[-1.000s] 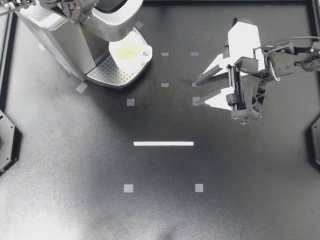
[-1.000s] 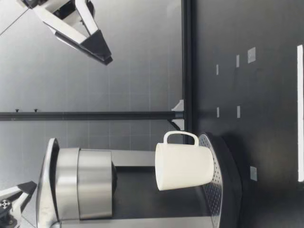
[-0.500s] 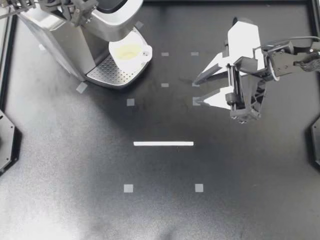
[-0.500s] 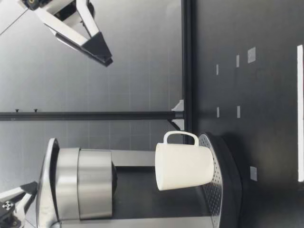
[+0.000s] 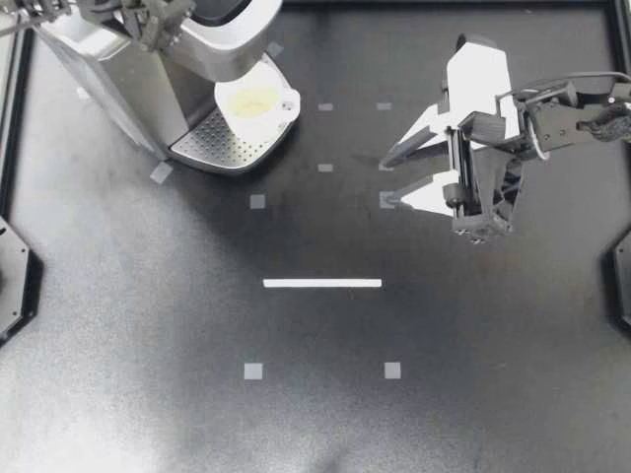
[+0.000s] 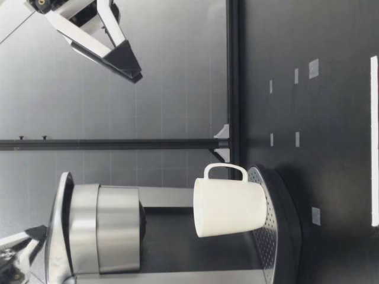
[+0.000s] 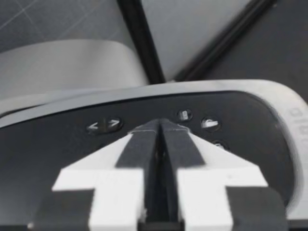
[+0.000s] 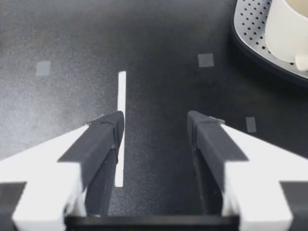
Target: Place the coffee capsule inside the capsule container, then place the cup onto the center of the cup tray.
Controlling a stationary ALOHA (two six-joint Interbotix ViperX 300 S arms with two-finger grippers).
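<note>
A: Where do we find the cup?
B: Upper left of the top view: the cup stands upright on the cup tray, under the coffee machine.
A: And our grippers?
B: Our right gripper, upper right, hangs with fingers spread, well apart from the cup. Our left gripper has its fingers pressed together over the machine's button panel.

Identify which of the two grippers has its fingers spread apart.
My right gripper: its fingers stand apart, while my left gripper has them pressed together.
</note>
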